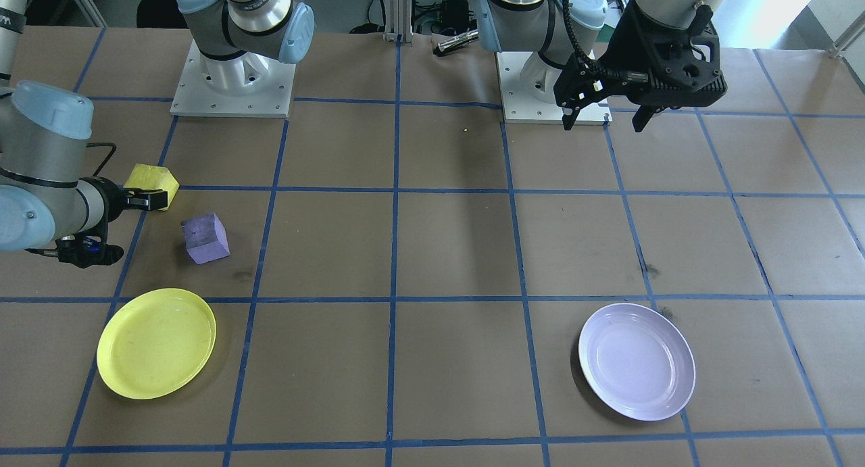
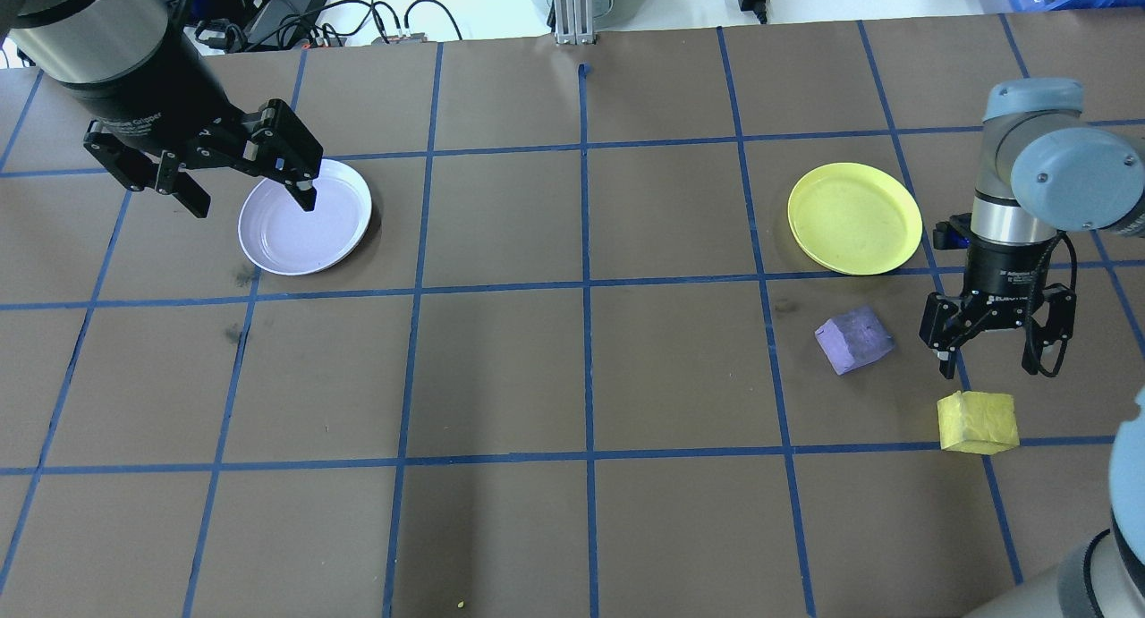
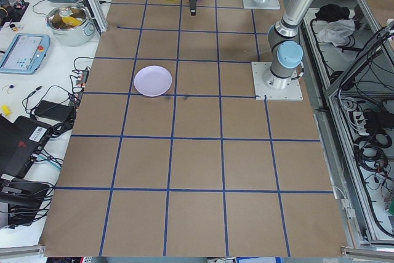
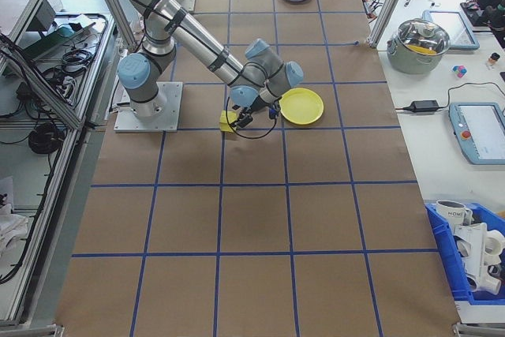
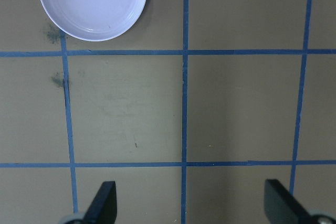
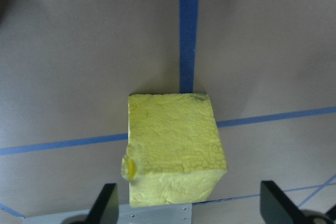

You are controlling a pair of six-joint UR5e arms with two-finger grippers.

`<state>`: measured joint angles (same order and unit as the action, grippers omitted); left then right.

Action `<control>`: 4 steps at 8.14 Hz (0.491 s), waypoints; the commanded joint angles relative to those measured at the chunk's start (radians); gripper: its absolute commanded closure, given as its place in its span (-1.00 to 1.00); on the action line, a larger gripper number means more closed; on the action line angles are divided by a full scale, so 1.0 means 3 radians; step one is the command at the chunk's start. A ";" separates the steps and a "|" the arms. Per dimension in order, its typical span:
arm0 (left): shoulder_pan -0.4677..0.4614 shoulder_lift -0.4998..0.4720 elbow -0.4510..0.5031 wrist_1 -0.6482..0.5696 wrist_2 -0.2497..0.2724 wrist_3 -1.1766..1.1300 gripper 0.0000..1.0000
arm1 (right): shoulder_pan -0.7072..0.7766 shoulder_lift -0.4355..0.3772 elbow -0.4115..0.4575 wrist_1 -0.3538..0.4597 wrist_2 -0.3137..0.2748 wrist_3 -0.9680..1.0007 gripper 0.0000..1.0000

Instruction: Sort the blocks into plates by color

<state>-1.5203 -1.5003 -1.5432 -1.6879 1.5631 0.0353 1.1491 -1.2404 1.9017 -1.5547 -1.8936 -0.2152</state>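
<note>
The right gripper (image 2: pixel 993 360) is wide open and holds nothing. It hangs just over the yellow block (image 2: pixel 978 422), which sits on the table on a blue tape line (image 6: pixel 189 30), between the two fingers in the right wrist view. The purple block (image 2: pixel 854 339) lies near, beside the yellow plate (image 2: pixel 854 217). Far across the table, the left gripper (image 2: pixel 250 202) is open too, up high to one side of the lavender plate (image 2: pixel 304 217).

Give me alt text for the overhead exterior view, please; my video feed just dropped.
The right end effector hangs open above the table between the purple block and the yellow block, holding nothing. Both blocks lie on the brown table near the empty yellow plate. Far left, the open left end effector hovers by the empty lavender plate.
</note>
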 commanded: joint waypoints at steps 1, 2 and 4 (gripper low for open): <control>0.0000 0.0000 0.0000 0.0002 0.0000 0.0000 -1.00 | -0.0036 -0.0012 0.0053 0.0008 0.0038 0.0052 -0.92; 0.0000 0.0000 -0.0005 0.0002 0.0000 0.0000 -1.00 | -0.0036 0.0013 0.0027 0.0003 0.0043 0.0047 -0.92; 0.0000 -0.0005 -0.0005 0.0002 0.0000 0.0000 -1.00 | -0.0036 0.0029 0.0027 0.0008 0.0053 0.0068 -0.92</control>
<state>-1.5202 -1.5003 -1.5440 -1.6880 1.5631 0.0353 1.1386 -1.2370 1.9114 -1.5535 -1.8812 -0.2015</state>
